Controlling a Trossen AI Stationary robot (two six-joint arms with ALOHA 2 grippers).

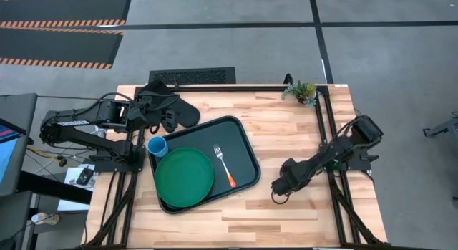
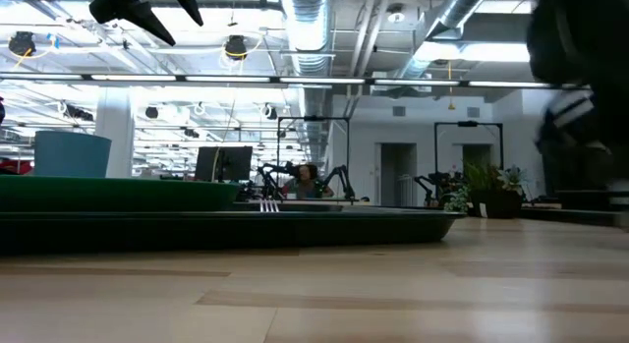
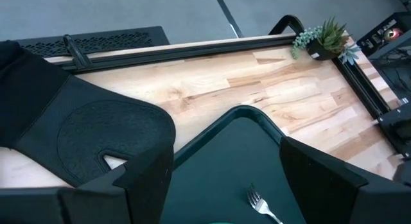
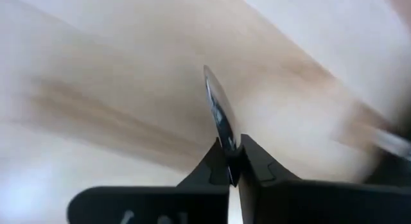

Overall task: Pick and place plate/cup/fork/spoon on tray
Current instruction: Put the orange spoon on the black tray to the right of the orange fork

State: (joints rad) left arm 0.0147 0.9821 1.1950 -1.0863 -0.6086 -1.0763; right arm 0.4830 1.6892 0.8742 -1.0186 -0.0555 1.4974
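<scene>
The dark tray (image 1: pixel 243 146) lies in the middle of the table. On it are the green plate (image 1: pixel 184 177), the light-blue cup (image 1: pixel 157 145) at the tray's far left corner, and the orange-handled fork (image 1: pixel 223 165). My left gripper (image 1: pixel 163 115) is open and empty, up in the air over the tray's far left corner, next to the black oven mitt (image 1: pixel 179 110); its wrist view (image 3: pixel 225 185) shows the fingers wide apart. My right gripper (image 1: pixel 279 187) is low over the table, right of the tray, shut on the spoon (image 4: pixel 218 115). The spoon's handle is hidden. My right gripper pinches the spoon between its two fingers, just behind the silver bowl (image 4: pixel 223 137). The bowl sticks out past the fingertips, edge-on, close to the wood. Its handle is hidden behind the fingers. Whether any part of the spoon rests on the table, I cannot tell.
A small potted plant (image 1: pixel 302 91) stands at the table's far right corner. Black frame rails (image 1: pixel 325 135) run along the far and right sides. Bare wood lies between the tray and the right rail and along the near edge (image 1: pixel 236 221).
</scene>
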